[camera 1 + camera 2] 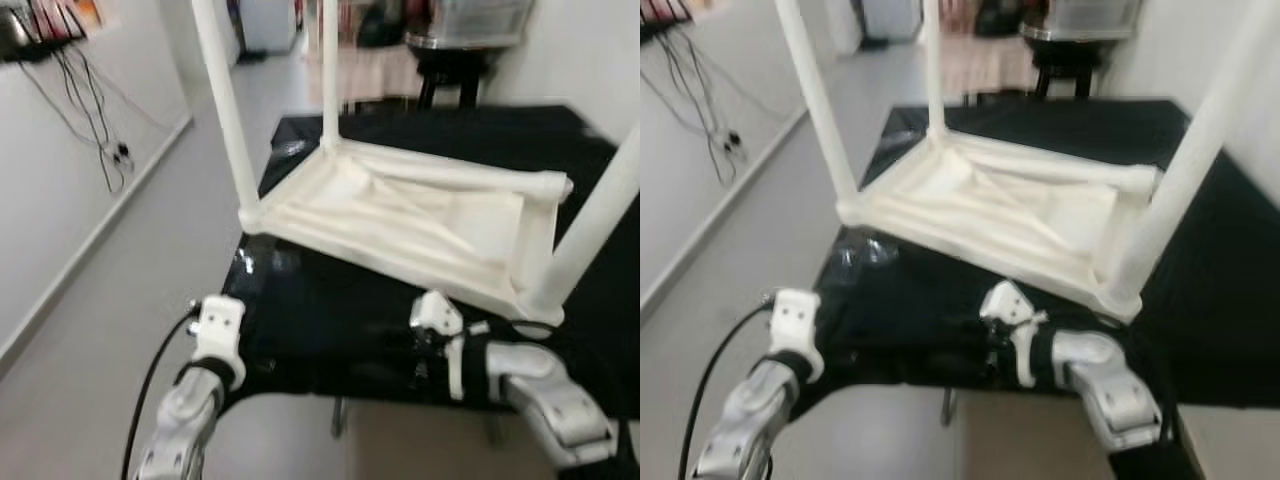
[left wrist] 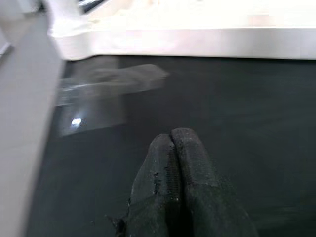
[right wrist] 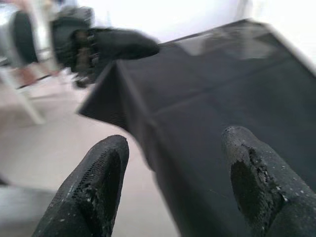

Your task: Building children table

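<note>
- The left gripper [image 2: 173, 143] hovers over the black-covered work table [image 1: 330, 330], near of the children table [image 1: 410, 225]; its fingers are pressed together, holding nothing.
- The right gripper [image 3: 173, 187] sits at the work table's near edge, fingers spread wide and empty.
- The white children table lies upside down beyond both grippers, three legs up; a fourth I cannot make out in the blur.
- Judgement: part the left fingers before reaching, and steady the frame [image 1: 300, 235] while handling a leg [image 1: 225, 100].
</note>
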### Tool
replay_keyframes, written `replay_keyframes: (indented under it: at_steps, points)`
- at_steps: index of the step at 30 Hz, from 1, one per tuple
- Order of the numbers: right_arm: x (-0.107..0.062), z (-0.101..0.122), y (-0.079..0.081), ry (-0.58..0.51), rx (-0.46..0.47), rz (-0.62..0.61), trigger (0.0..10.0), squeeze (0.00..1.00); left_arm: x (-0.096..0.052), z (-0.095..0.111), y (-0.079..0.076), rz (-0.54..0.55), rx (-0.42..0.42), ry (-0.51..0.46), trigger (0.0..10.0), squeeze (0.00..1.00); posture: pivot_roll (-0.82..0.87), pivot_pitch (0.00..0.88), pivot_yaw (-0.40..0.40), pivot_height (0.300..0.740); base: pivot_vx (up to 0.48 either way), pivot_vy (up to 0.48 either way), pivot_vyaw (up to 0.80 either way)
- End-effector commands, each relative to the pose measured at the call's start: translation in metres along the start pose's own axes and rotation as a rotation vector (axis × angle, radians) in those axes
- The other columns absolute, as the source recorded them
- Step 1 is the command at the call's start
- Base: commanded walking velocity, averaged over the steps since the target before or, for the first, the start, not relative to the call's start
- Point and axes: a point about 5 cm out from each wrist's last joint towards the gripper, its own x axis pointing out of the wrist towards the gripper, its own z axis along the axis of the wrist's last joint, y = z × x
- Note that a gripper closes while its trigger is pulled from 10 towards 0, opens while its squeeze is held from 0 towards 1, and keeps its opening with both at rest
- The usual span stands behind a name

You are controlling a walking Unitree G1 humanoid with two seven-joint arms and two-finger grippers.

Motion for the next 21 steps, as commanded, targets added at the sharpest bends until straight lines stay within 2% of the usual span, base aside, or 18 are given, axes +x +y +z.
replay_keyframes:
  at_steps: [1,7,14,18,21]
  points:
    - [0.001,0.001,-0.003,-0.011,-0.006,-0.026,10.0,0.00,-0.003,0.000,0.000,-0.001,-0.014,0.005,10.0,0.00,-0.08,0.000,0.012,0.740,0.000,-0.480,0.00]
    - [0.002,-0.003,0.006,0.007,0.000,0.041,10.0,0.00,-0.005,0.000,0.002,-0.004,-0.014,0.008,10.0,0.00,-0.07,0.000,0.016,0.740,0.000,-0.480,0.00]
    - [0.003,-0.004,0.006,0.006,0.002,0.047,10.0,0.00,-0.003,0.002,0.001,-0.017,-0.017,0.003,10.0,0.00,-0.08,0.000,0.017,0.740,0.000,-0.480,0.00]
    - [-0.001,-0.005,0.009,0.024,0.000,0.107,10.0,0.00,-0.003,0.002,-0.001,-0.027,-0.017,0.000,10.0,0.00,-0.08,0.000,0.019,0.740,0.000,-0.480,0.00]
    - [-0.006,-0.008,0.011,0.071,-0.010,0.152,10.0,0.00,-0.002,0.003,-0.001,-0.022,-0.021,-0.005,10.0,0.00,-0.08,0.000,0.024,0.740,0.000,0.000,0.00]
